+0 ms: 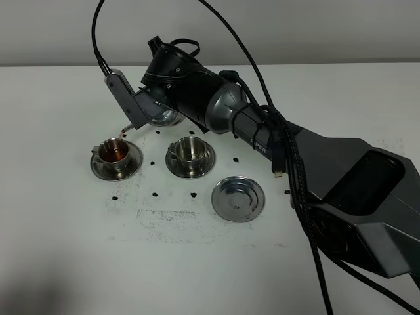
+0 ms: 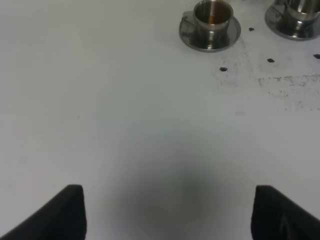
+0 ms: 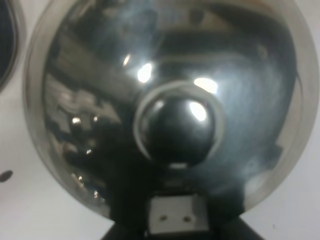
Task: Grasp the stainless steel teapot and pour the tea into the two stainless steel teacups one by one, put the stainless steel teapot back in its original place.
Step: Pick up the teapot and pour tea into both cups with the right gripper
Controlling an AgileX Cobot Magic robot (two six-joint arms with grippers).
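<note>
My right gripper (image 1: 141, 113) reaches across to the left and is shut on the stainless steel teapot (image 1: 164, 118), which the arm mostly hides. The teapot is tilted, and its thin spout (image 1: 124, 132) hangs just over the left teacup (image 1: 115, 152), which holds reddish-brown tea. The right teacup (image 1: 190, 151) stands on its saucer beside it. The teapot's empty round saucer (image 1: 238, 198) lies to the front right. In the right wrist view the domed lid and knob (image 3: 177, 130) fill the picture. My left gripper (image 2: 170, 212) is open over bare table, well short of the tea-filled cup (image 2: 212, 15).
Small dark specks (image 1: 155, 194) and faint smudges (image 1: 164, 216) dot the white table (image 1: 79, 249) in front of the cups. The right arm's dark body and cables (image 1: 308, 190) cover the table's right side. The second cup's saucer shows in the left wrist view (image 2: 295, 20).
</note>
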